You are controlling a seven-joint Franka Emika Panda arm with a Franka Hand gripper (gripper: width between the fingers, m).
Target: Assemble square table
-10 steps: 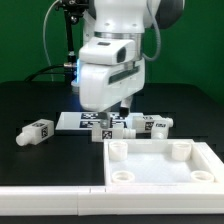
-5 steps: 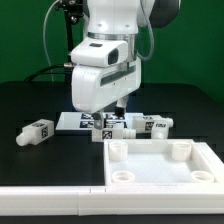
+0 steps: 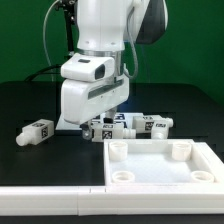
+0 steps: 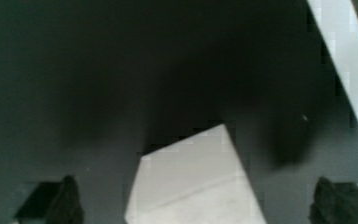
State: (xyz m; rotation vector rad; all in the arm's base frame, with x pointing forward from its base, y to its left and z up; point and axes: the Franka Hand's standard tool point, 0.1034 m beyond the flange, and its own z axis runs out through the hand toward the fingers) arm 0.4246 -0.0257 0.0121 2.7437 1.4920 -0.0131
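Ok so in the exterior view, way out at 9 o'clock, there's a lone leg (image 3: 37, 131) lying on its side on the black table (image 3: 30, 105), well apart from everything else. Next over is the arm (image 3: 92, 85), whose chunky white head is hanging low over the middle, and I can make out the claw under it in that view. The wrist view shows the claw (image 4: 197, 203) too. Its two dark fingertips (image 4: 51, 202) are spread wide apart and clamped on nothing, with a pale slab on the dark surface below the gap, and I can't tell what that slab is. Just past the head at 3 o'clock is a bunch of tagged legs (image 3: 150, 124) huddled together, near it but not touching. The table top (image 3: 150, 166) lies flat at about 4 o'clock from the head, sockets up, nearer the camera than the legs. A long white rail (image 3: 50, 205) runs along the 6 o'clock edge.
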